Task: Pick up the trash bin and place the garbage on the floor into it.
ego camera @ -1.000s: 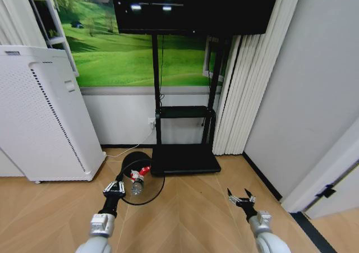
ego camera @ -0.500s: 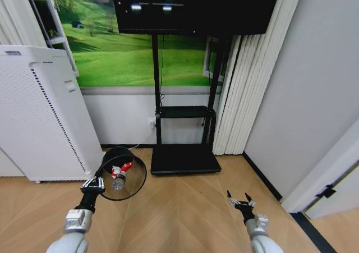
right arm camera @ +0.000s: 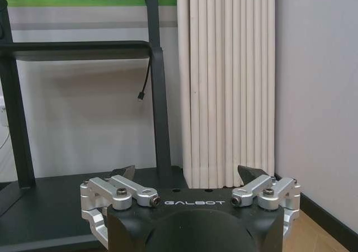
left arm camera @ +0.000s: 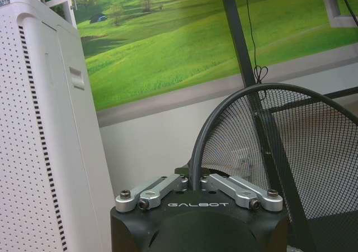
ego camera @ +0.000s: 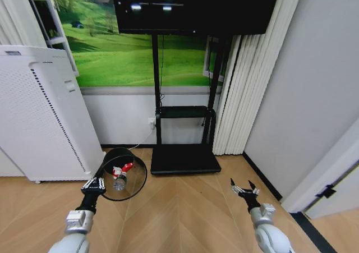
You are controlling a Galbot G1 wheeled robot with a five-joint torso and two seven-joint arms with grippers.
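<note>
Left tool (ego camera: 93, 186) clamped on the rim of the trash bin (ego camera: 124, 173), tilted above the wood floor (ego camera: 185, 208) between the white appliance (ego camera: 39, 113) and black stand base (ego camera: 185, 159), with garbage (ego camera: 120, 174) inside; right tool (ego camera: 243, 190) spread open, empty, low over the floor.

Pretty bright, even indoor light. Ceiling lamps glare off the dark screen (ego camera: 193, 6) up top. Soft shadows, edges bend wide-angle style, and both wrist housings look blurry up close.

Right gripper (right arm camera: 190, 176) (fingers spread) — facing curtain (right arm camera: 226, 79).
</note>
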